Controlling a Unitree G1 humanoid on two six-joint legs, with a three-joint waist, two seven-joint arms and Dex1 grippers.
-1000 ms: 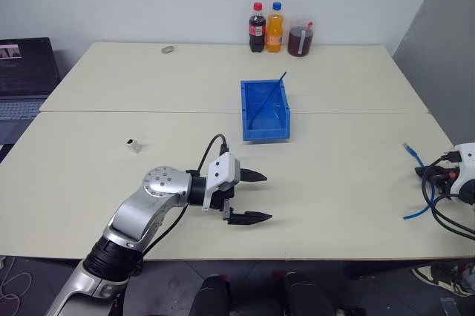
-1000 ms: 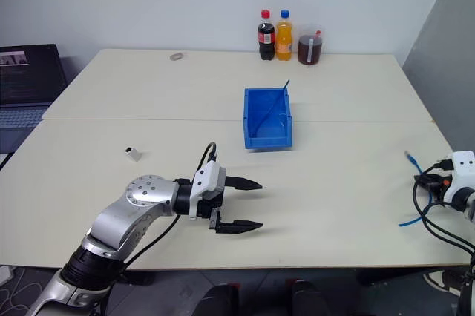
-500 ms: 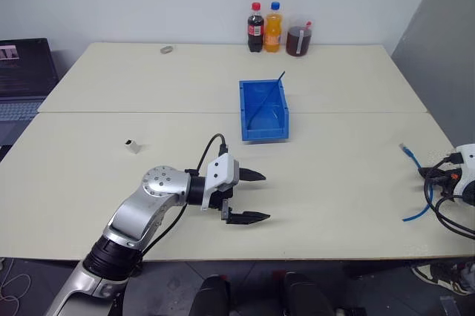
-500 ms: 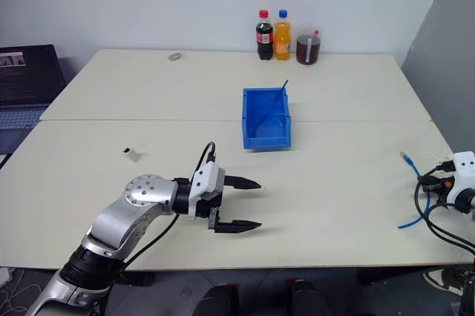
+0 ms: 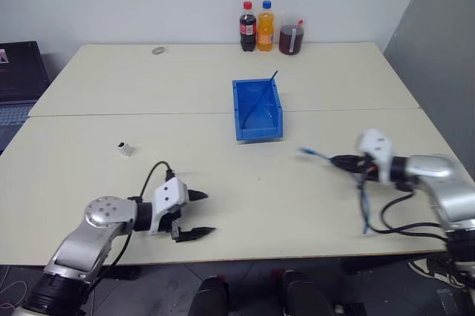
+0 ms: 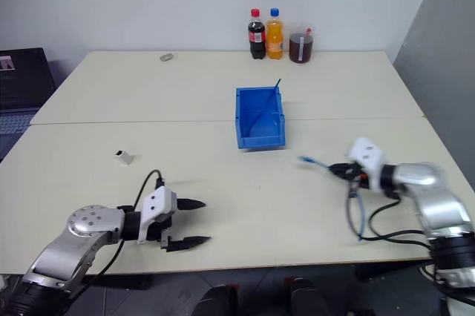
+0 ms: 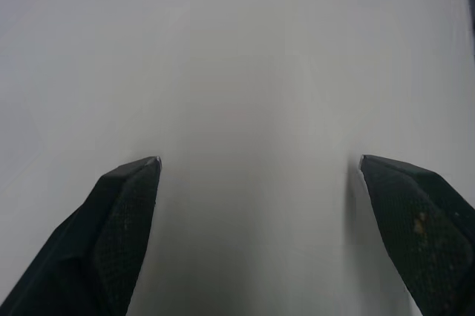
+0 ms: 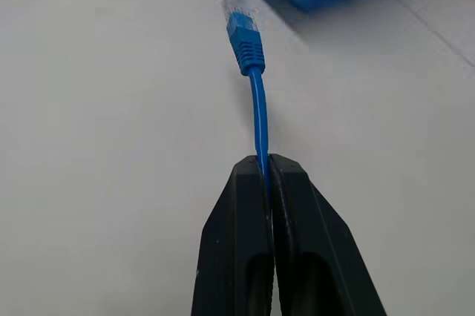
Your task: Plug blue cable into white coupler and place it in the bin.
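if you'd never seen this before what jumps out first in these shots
The bright blue bin stands out mid-table, a dark blue strand leaning in it. To its right, the right claw is pinched shut on the blue cable, plug end sticking out toward the bin. At the near left edge the left claw hangs wide open and empty, with the tiny white coupler beyond it.

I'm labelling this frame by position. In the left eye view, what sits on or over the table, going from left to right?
white coupler → left gripper, open → bin → blue cable, its plug end → right gripper, shut on the cable
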